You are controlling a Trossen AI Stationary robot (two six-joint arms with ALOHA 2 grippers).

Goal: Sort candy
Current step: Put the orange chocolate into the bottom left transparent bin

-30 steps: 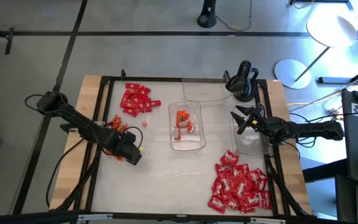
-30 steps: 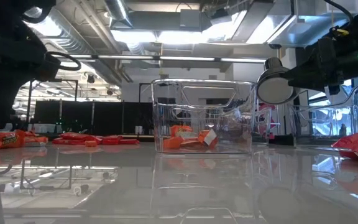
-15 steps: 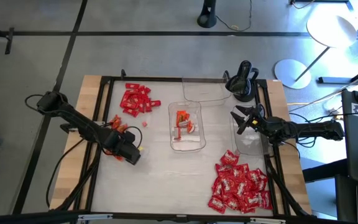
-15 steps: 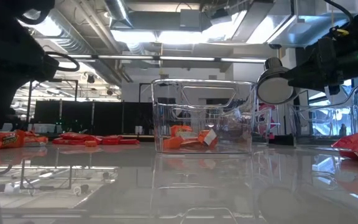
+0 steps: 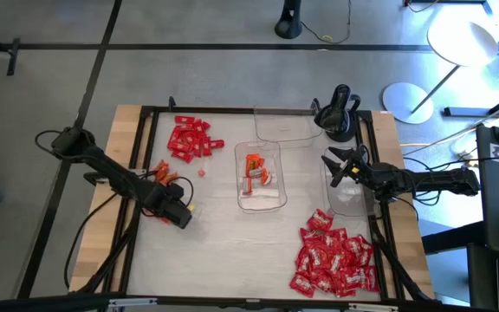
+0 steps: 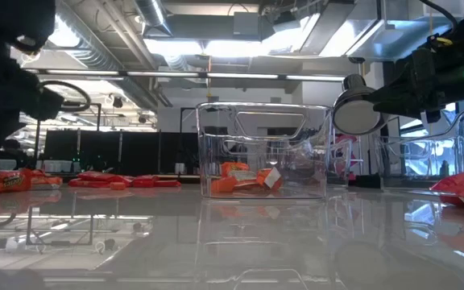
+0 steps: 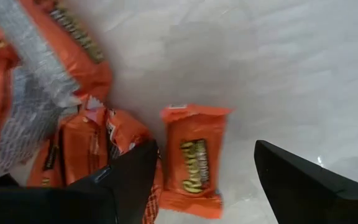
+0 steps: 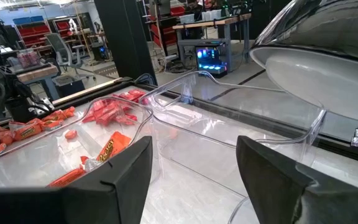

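High view: left hand low at the table's left side, by orange candy; red heaps behind and front right; right hand over a clear tray.

Left wrist view: fingers spread open, straddling one orange candy — not gripping.

Right wrist view: fingers open, empty — middle tray holds a few candies.
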